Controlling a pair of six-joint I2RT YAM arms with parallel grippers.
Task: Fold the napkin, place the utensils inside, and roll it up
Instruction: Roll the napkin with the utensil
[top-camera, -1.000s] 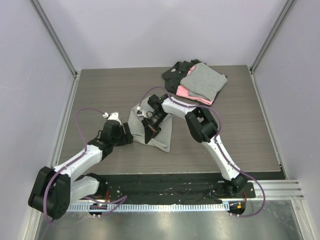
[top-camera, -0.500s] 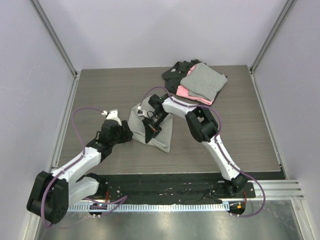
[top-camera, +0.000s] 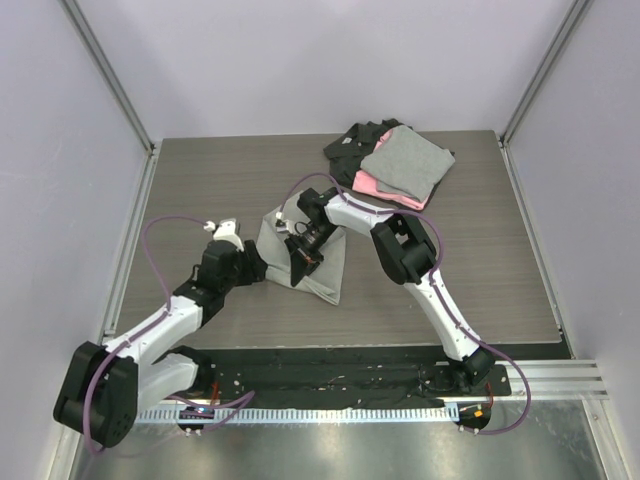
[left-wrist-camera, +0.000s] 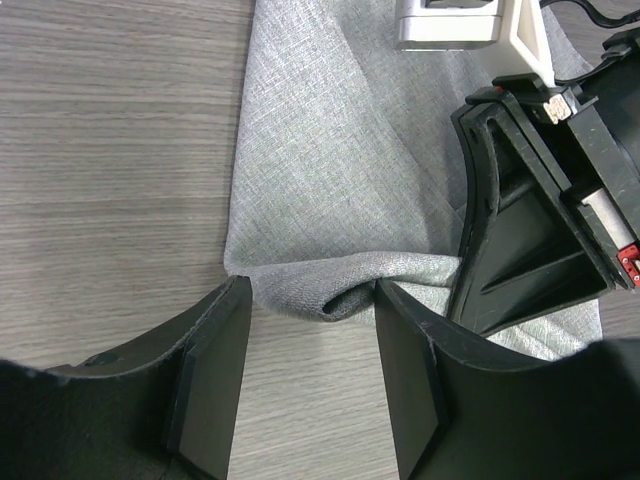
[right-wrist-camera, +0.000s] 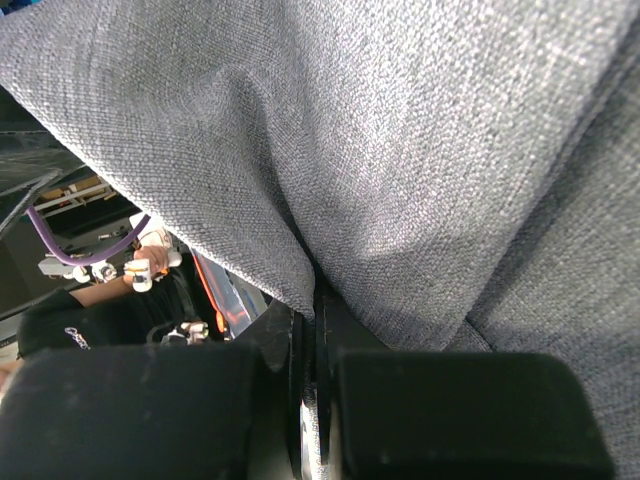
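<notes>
The napkin (top-camera: 325, 270), a plain light-grey cloth, lies partly folded on the wood table in the middle of the top view. My right gripper (top-camera: 303, 255) is over it, shut on a lifted fold of the napkin (right-wrist-camera: 400, 170), which fills the right wrist view. My left gripper (top-camera: 262, 268) is open at the napkin's left edge. In the left wrist view its fingers (left-wrist-camera: 210, 380) straddle bare table just short of a rolled hem of the napkin (left-wrist-camera: 330, 290). No utensils are in view.
A stack of grey, pink and black cloths (top-camera: 395, 165) lies at the back right of the table (top-camera: 200, 190). Grey walls close in the left, back and right sides. A black strip and metal rail run along the near edge.
My left gripper has barely moved, still at the napkin's left edge. My right gripper has shifted very little.
</notes>
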